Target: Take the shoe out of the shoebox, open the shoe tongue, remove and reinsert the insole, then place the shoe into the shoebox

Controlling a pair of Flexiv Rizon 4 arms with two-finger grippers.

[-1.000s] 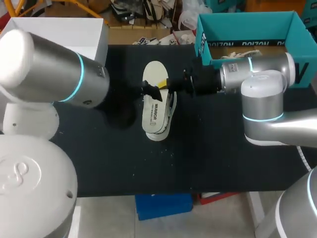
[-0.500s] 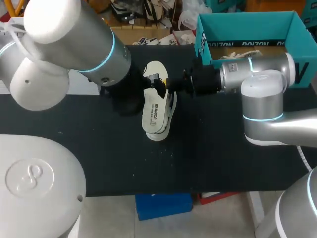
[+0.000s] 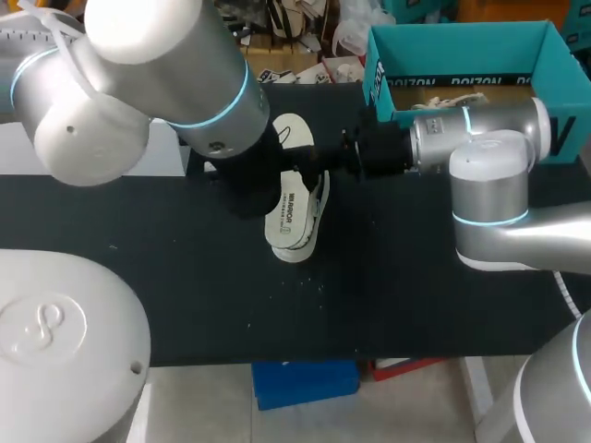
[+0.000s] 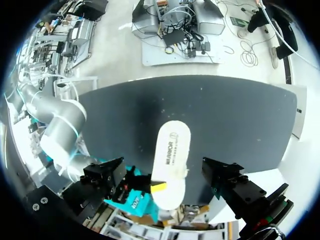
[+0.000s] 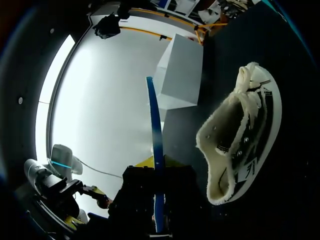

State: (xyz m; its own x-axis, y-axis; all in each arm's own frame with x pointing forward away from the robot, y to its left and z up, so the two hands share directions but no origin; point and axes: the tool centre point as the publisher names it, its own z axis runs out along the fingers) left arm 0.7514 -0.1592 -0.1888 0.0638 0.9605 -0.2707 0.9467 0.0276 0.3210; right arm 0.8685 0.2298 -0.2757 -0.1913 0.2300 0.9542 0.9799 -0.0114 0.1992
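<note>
A white canvas shoe [image 3: 319,205] stands on its sole on the black table; in the right wrist view the shoe [image 5: 240,140] is off to one side of the fingers. Its white insole [image 3: 288,214] hangs over it, with my right gripper [image 3: 309,168] shut on the insole's edge. Seen from the right wrist, the insole [image 5: 157,150] stands edge-on, blue, in that gripper [image 5: 157,212]. My left arm [image 3: 175,65] reaches over the insole's far end. My left gripper [image 4: 166,176] stands wide open with the insole [image 4: 171,150] between its fingers, not touching them.
The teal shoebox [image 3: 462,41] stands open at the back right, behind my right arm, with laces showing inside. A white box [image 5: 180,75] sits at the table's back left. Bare black table lies in front of the shoe.
My left arm has swung in from the left and now hangs over the insole and shoe. The right arm, insole and shoe have kept still.
</note>
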